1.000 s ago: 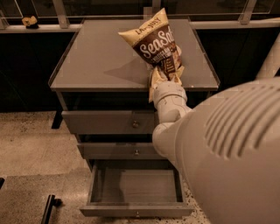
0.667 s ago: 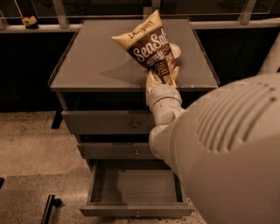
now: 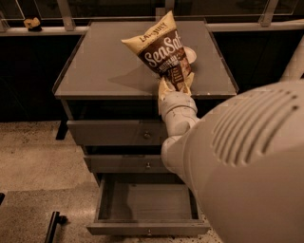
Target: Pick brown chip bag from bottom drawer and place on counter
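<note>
The brown chip bag (image 3: 162,53), dark brown with cream bands and white "Sea Salt" lettering, is held tilted over the right part of the counter (image 3: 109,66). My gripper (image 3: 176,84) is opening around the bag's lower end, above the counter's front right edge. The white arm (image 3: 178,118) runs down from it toward the lower right. Below, the bottom drawer (image 3: 145,204) stands pulled out, and its tray shows nothing inside.
Two upper drawers (image 3: 118,133) of the cabinet are closed. A railing (image 3: 66,14) runs behind the cabinet, with a small yellowish object (image 3: 32,23) on the ledge at far left. A dark bar (image 3: 52,227) lies on the speckled floor at lower left. My large white arm housing (image 3: 256,175) fills the lower right.
The bag and gripper have shifted left and slightly lower; the bag leans a little more to the left.
</note>
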`<state>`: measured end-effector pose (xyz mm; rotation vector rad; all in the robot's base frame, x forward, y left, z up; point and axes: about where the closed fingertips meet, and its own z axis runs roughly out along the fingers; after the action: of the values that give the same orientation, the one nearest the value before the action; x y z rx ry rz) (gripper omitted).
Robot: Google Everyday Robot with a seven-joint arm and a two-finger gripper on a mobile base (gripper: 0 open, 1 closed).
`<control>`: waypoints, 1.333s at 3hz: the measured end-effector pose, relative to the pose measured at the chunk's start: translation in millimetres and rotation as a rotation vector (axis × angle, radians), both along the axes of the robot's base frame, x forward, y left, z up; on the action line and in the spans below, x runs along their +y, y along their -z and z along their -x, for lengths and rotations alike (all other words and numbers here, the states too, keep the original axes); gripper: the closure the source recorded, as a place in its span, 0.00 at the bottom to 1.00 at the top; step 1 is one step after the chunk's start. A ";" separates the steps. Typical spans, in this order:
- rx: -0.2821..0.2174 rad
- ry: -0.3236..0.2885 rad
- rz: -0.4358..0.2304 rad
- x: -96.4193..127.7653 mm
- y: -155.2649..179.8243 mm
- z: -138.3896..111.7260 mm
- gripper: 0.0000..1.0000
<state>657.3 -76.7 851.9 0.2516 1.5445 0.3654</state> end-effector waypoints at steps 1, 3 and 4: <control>0.000 0.000 0.000 0.0 0.0 0.0 0.58; 0.000 0.000 0.000 0.0 0.0 0.0 0.12; 0.000 0.000 0.000 0.0 0.0 0.0 0.00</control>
<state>657.3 -76.7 851.9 0.2517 1.5446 0.3655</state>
